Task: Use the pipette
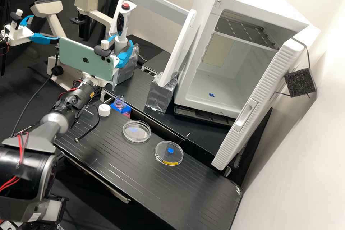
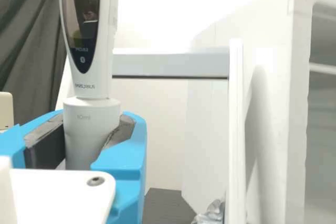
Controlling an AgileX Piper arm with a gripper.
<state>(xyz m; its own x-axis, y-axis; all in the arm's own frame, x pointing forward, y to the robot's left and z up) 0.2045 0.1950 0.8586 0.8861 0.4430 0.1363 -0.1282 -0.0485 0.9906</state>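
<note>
Pinching the long, red-topped white plastic pipette [image 1: 122, 30] by its lower barrel [image 2: 89, 129], the blue-fingered white claw [image 1: 121, 44] holds it upper left in the high view. Likely stiff, top-heavy and slightly slippery, it suits a grip there, below the dark display [image 2: 83, 11].

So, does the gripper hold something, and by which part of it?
The gripper holds the pipette by the lower part of its body, one blue finger on each side.
</note>
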